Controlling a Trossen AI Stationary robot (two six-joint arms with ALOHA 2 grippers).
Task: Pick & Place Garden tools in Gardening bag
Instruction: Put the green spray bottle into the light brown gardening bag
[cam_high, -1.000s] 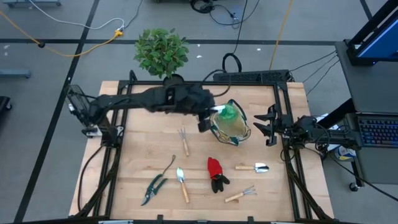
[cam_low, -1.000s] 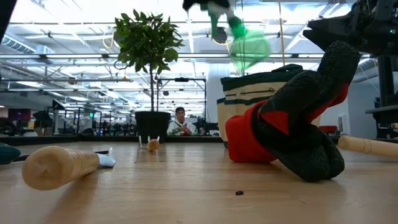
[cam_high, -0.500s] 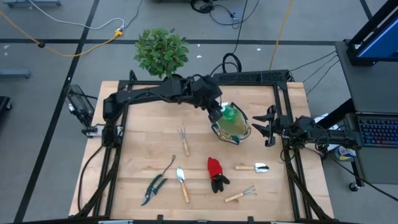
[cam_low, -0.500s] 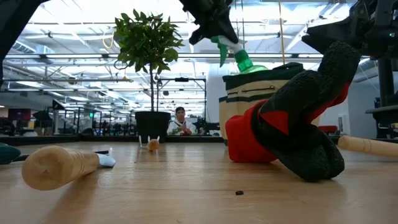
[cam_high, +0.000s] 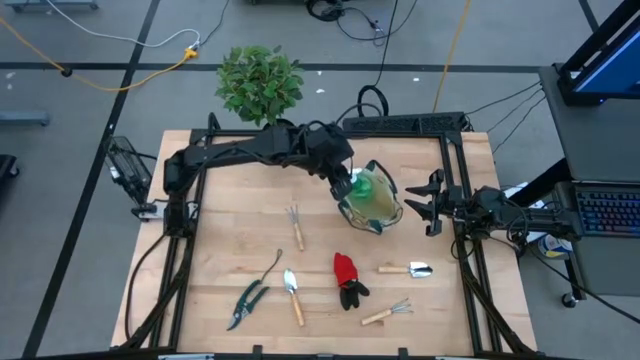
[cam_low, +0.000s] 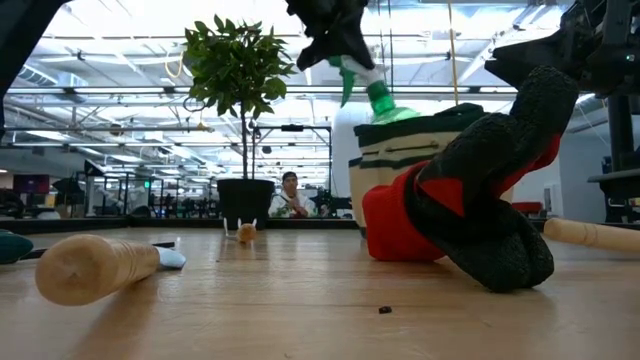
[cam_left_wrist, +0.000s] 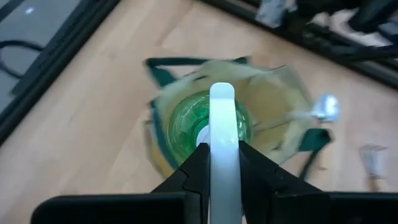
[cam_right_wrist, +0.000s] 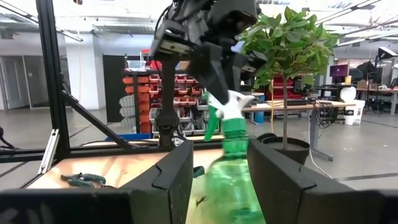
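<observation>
Two grippers were mine: my left gripper (cam_high: 342, 181) hung over the gardening bag (cam_high: 372, 203) at the table's back right, clamped on the white trigger head of a green spray bottle (cam_high: 366, 186), whose body sat down in the bag's mouth. From the left wrist view the bottle's lower part was hidden inside the bag (cam_left_wrist: 273, 106) and the bag itself was smeared, so I could not tell whether the bottle (cam_left_wrist: 202, 127) touched the bottom. In the low view the red-black gloves (cam_low: 470, 200) blocked most of the bag (cam_low: 400, 160); only the bottle's neck (cam_low: 385, 100) showed above the rim. My right gripper (cam_high: 432, 203) waited just beside the bag at the right table edge, fingers apart and holding nothing; its wrist view was half filled by its own dark fingers (cam_right_wrist: 165, 180), with the bottle (cam_right_wrist: 230, 180) seen between them. Rest of the tools lay on the wood table (cam_high: 220, 260) in front: fork (cam_high: 295, 222), pruning shears (cam_high: 246, 303), trowel (cam_high: 292, 294), shovel (cam_high: 408, 269), rake (cam_high: 387, 313). Low view cut off a wooden handle (cam_low: 95, 266) at right, its blade out of sight. Potted plant (cam_high: 259, 85) stood off the table's back edge. A person (cam_low: 290, 196) sat far behind, too small to make out. No readable writing or brand anywhere.
</observation>
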